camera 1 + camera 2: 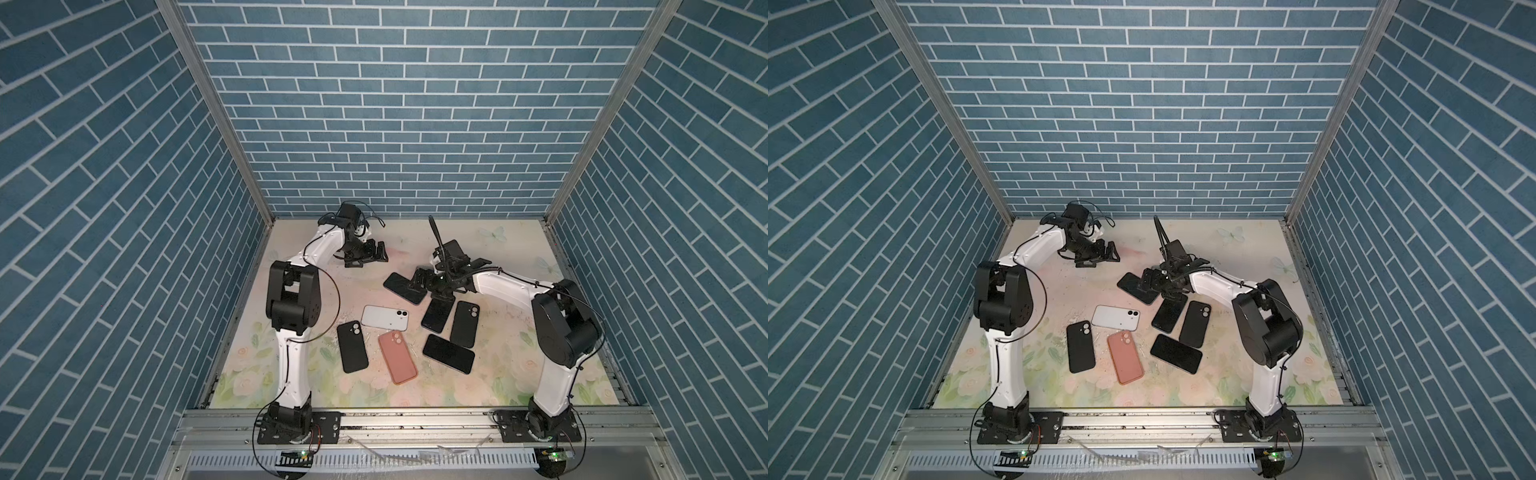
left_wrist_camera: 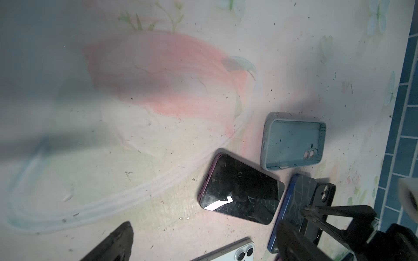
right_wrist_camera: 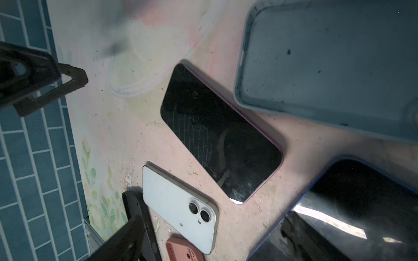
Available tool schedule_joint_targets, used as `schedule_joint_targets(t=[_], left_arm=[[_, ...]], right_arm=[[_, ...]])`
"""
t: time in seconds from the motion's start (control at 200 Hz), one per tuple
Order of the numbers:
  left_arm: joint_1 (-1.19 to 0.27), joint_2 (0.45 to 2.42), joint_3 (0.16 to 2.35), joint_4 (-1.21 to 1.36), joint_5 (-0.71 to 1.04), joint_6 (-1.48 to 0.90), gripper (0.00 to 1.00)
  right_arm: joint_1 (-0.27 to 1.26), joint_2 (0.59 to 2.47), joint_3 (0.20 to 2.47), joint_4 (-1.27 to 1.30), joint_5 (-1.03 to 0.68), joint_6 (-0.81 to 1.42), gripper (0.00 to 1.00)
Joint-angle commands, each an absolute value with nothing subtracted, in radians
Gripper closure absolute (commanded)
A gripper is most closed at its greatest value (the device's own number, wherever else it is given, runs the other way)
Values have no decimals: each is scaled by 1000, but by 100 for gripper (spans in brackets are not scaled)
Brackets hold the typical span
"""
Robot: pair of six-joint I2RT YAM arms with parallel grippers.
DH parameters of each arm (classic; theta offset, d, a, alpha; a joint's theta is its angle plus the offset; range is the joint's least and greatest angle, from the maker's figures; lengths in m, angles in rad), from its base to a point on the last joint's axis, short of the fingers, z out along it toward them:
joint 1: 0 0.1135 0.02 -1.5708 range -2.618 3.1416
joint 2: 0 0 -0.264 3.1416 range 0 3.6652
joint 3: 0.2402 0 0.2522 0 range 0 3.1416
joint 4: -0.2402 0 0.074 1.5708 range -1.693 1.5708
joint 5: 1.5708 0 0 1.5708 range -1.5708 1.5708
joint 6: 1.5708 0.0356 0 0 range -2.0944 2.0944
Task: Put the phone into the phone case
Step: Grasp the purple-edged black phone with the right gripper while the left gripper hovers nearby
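Floral tabletop (image 1: 498, 374) ringed by blue brick walls (image 1: 415, 124); the purple-edged phone (image 1: 397, 283) lies screen-up, the empty grey-blue phone case (image 2: 291, 137) just beside it, not touching; the right gripper (image 3: 106, 149) hangs partly over that phone, jaws spread, empty; the left gripper (image 1: 381, 252), likewise spread, sits well apart from the phone.

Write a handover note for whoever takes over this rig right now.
Left gripper: open, empty, at the back of the table.
Right gripper: open, empty, over the purple-edged phone, which lies screen up.
Blue-grey case: open side up, empty, next to that phone.
Done: no phone is in this case yet.
Left: grasp the phone, then seat it in the case.
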State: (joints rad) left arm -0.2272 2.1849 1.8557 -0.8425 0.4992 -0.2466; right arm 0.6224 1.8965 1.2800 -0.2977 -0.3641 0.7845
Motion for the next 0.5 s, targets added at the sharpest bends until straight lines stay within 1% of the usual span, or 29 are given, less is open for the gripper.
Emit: schedule_joint_targets(t=[0.0, 0.165, 0.495], left_arm=[[-237, 2221, 1892, -825, 559, -264, 0], [-248, 2271, 1919, -821, 574, -272, 0], [-271, 2331, 1934, -796, 600, -284, 2]], right_arm=[[636, 1929, 1310, -271, -369, 845, 3], [641, 1951, 1301, -267, -347, 855, 3], [643, 2023, 1352, -257, -371, 854, 3]])
